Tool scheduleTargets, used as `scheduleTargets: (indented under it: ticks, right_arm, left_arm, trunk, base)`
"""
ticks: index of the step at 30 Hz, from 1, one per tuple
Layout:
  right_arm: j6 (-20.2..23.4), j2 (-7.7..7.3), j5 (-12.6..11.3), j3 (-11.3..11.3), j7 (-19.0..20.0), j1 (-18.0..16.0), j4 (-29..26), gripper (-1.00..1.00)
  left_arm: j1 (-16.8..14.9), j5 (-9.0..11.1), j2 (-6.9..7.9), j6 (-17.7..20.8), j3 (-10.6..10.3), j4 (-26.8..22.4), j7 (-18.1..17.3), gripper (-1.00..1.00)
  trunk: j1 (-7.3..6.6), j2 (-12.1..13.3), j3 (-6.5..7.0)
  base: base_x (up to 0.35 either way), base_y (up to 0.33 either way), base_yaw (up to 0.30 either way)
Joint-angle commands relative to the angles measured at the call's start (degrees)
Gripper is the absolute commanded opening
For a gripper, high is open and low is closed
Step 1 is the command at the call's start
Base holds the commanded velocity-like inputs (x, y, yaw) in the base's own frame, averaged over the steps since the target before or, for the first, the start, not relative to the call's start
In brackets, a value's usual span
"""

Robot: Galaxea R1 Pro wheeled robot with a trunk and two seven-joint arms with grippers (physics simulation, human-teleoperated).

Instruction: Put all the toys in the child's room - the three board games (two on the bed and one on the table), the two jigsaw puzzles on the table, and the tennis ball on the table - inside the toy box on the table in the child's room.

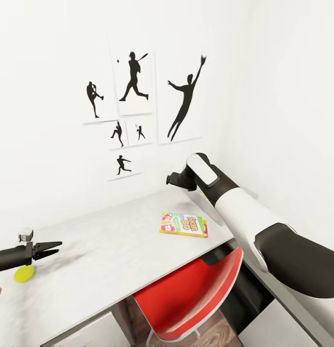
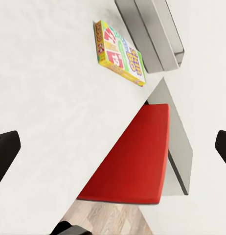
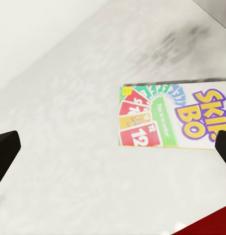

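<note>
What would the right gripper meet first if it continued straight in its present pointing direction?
Probably the table top, just beside the board game; the right gripper is open, though depth is unclear.

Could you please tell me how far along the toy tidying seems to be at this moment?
Nothing looks done yet. One board game lies flat on the table near the red chair, and the tennis ball sits on the table too. Both claws are open and empty: the right claw hovers above the game, the left claw near the ball. The toy box's rim shows beyond the game.
</note>
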Motion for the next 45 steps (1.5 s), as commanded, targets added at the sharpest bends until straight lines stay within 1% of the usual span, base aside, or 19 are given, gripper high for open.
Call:
scheduleTargets:
  ticks: [1,6,9,11,13,16,17,19,21,24,27,31,37,38,45]
  right_arm:
    - [0.1,0.0,-0.4,0.1,-0.5,-0.1,0.0,1.0]
    - [0.0,0.0,-0.5,0.1,-0.4,-0.1,0.0,1.0]
    - [0.0,0.0,-0.5,0.1,-0.4,-0.1,0.0,1.0]
    - [0.0,0.0,-0.5,0.2,-0.4,-0.1,0.0,1.0]
    - [0.0,0.0,-0.4,0.2,-0.4,-0.1,0.0,1.0]
    - [0.0,0.0,-0.4,0.2,-0.3,-0.1,0.0,1.0]
    - [0.0,0.0,-0.4,0.2,-0.3,-0.1,0.0,1.0]
    - [0.0,0.0,-0.4,0.2,-0.3,-0.1,0.0,1.0]
    - [0.0,0.0,-0.4,0.2,-0.3,-0.1,0.0,1.0]
    - [0.0,0.0,-0.4,0.2,-0.3,-0.1,0.0,1.0]
    - [0.0,0.0,-0.4,0.2,-0.3,-0.1,0.0,1.0]
    - [0.0,0.0,-0.4,0.2,-0.3,-0.1,0.0,1.0]
    - [0.0,0.0,-0.3,0.2,-0.2,-0.1,0.0,1.0]
    - [0.0,0.0,-0.3,0.2,-0.2,-0.1,0.0,1.0]
    - [0.0,0.0,-0.3,0.1,-0.2,-0.1,0.0,1.0]
  left_arm:
    - [-0.1,-0.6,0.19,0.6,0.2,-0.2,-0.5,1.0]
    - [0.0,-0.5,1.41,0.8,0.2,-1.8,-0.5,1.0]
    - [0.4,-0.3,2.68,0.8,0.4,-2.3,-0.5,1.0]
    - [0.8,0.1,3.5,0.8,0.4,-2.6,-0.5,1.0]
    - [1.2,1.1,4.17,0.8,0.5,-3.0,-0.5,1.0]
    - [2.0,3.4,4.9,0.8,0.6,-3.3,-0.5,1.0]
    - [2.5,5.2,5.43,0.8,0.6,-3.4,-0.5,1.0]
    - [3.0,6.8,6.11,0.8,0.7,-3.4,-0.5,1.0]
    - [3.7,8.1,6.77,0.8,0.7,-3.5,-0.5,1.0]
    - [4.3,9.4,7.44,0.7,0.7,-3.6,-0.5,1.0]
    - [4.8,10.2,7.96,0.7,0.8,-3.6,-0.5,1.0]
    - [5.0,11.0,8.27,0.7,0.9,-3.5,-0.5,1.0]
    - [5.1,12.3,8.06,0.7,0.9,-3.3,-0.5,1.0]
    - [5.2,12.8,8.02,0.7,0.9,-3.2,-0.5,1.0]
    - [5.2,14.2,8.12,0.7,1.0,-1.9,-0.5,1.0]
  trunk:
    - [0.03,-0.1,-0.22]
    - [0.03,-0.1,-0.68]
    - [0.03,-0.1,-0.96]
    - [0.03,-0.1,-1.15]
    - [0.03,-0.1,-1.33]
    - [0.03,-0.1,-1.61]
    - [0.03,-0.1,-1.7]
    - [0.03,-0.1,-1.89]
    - [0.03,-0.1,-2.07]
    - [0.03,-0.1,-2.35]
    - [0.03,-0.1,-2.63]
    - [0.03,-0.1,-2.99]
    - [0.03,-0.1,-3.55]
    - [0.03,-0.1,-3.64]
    - [0.03,-0.1,-4.29]
  base:
    - [0.0,0.0,0.058]
    - [0.0,0.0,0.06]
    - [0.0,0.0,0.062]
    - [0.0,0.0,0.062]
    - [0.0,0.0,0.063]
    - [0.0,0.0,0.063]
    - [0.0,0.0,0.063]
    - [0.0,0.0,0.063]
    - [0.0,0.0,0.063]
    - [0.0,0.0,0.063]
    - [0.0,0.0,0.064]
    - [0.0,0.0,0.064]
    - [0.0,0.0,0.064]
    - [0.0,0.0,0.064]
    - [0.0,0.0,0.042]
